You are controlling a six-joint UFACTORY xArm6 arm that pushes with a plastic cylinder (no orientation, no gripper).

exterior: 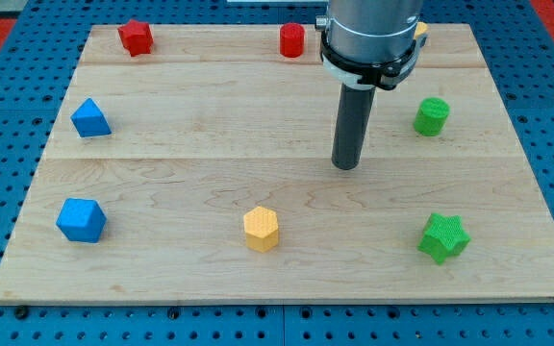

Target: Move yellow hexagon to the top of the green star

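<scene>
The yellow hexagon (261, 229) sits near the view's bottom centre of the wooden board (210, 144). The green star (443, 237) lies at the view's bottom right, well to the right of the hexagon. My tip (344, 166) rests on the board up and to the right of the hexagon, apart from it, and up and to the left of the star. It touches no block.
A green cylinder (431, 116) stands at the right. A red star and a red cylinder (291, 40) sit along the top. A blue triangle-like block (90, 118) and a blue block (81, 220) are at the left. A yellow block (420, 31) peeks from behind the arm.
</scene>
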